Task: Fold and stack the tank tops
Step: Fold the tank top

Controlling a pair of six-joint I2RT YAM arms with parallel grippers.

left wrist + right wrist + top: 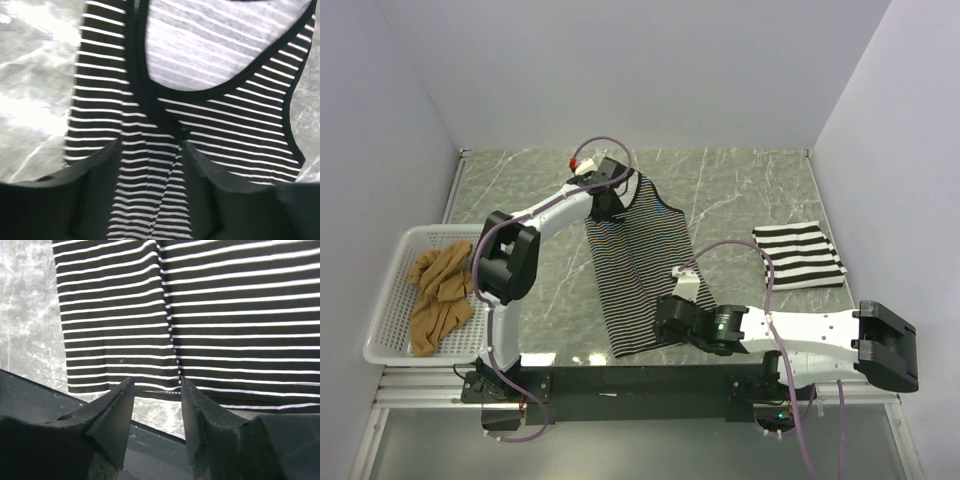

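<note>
The thin-striped tank top (635,270) lies flat and long on the marble table, its black-trimmed neck at the far end. My left gripper (605,205) is over the shoulder end. In the left wrist view this gripper (150,145) is open, with striped cloth (225,130) lying between and under the fingers. My right gripper (665,315) is at the near hem. In the right wrist view it (157,382) stands open just short of the hem (225,315), bare table showing between its fingers. The wide-striped tank top (798,255) lies folded at the right. The tan tank top (440,290) is crumpled in the basket.
A white mesh basket (382,300) stands at the table's left edge. Bare marble (740,190) lies between the two striped tops. A black rail (620,380) runs along the near edge by the arm bases. Walls close in the left, back and right.
</note>
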